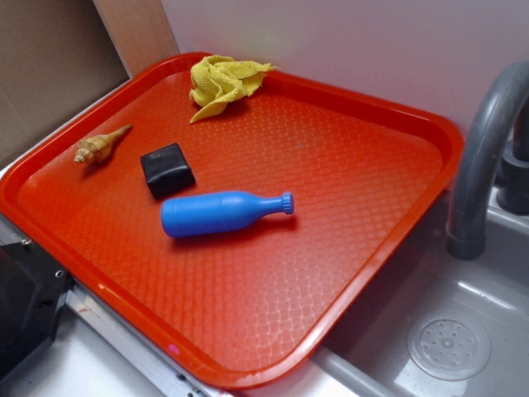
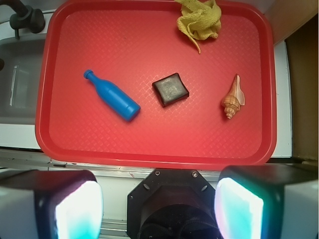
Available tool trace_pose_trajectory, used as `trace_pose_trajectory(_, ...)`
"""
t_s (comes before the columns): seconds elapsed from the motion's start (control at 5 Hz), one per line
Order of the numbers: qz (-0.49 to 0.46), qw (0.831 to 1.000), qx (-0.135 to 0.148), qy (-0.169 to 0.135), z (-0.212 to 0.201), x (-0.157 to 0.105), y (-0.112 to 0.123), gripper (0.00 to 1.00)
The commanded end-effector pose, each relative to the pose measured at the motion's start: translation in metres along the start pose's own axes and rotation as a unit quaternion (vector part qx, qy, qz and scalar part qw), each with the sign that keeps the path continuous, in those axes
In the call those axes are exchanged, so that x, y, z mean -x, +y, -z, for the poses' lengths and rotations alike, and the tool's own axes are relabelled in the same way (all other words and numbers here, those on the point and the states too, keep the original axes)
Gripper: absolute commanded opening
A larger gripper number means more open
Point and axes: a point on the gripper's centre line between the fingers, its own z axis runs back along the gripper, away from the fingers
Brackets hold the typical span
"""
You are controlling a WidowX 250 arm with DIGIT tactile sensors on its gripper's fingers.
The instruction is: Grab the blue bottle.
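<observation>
The bottle (image 2: 111,95) lies flat on the tray (image 2: 149,149), likely light and slippery, best pinched mid-body by the open gripper (image 2: 158,209).

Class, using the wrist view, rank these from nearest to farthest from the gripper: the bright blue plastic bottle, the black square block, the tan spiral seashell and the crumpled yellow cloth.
1-3. Too close to call: bright blue plastic bottle, lying left of centre; black square block, centre; tan spiral seashell, right.
4. Crumpled yellow cloth, clearly farthest, at the red tray's far rim.
The gripper is at the near edge, open.
</observation>
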Motion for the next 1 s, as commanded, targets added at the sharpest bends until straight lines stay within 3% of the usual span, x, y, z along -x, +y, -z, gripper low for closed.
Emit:
trace_pose_trajectory(0.0, 0.0, 1.0, 0.0, 0.0, 0.0, 0.0, 0.0, 1.0)
trace_pose_trajectory(0.4, 0.008, 1.0, -0.011, -0.012, 0.006, -0.007, -0.001, 1.0)
trace_pose_trajectory(0.6, 0.109, 0.992, 0.009, -0.064, 0.034, -0.027, -0.007, 1.0)
trace_pose_trajectory(0.8, 0.234, 0.968, 0.009, -0.09, 0.074, -0.054, -0.027, 1.0)
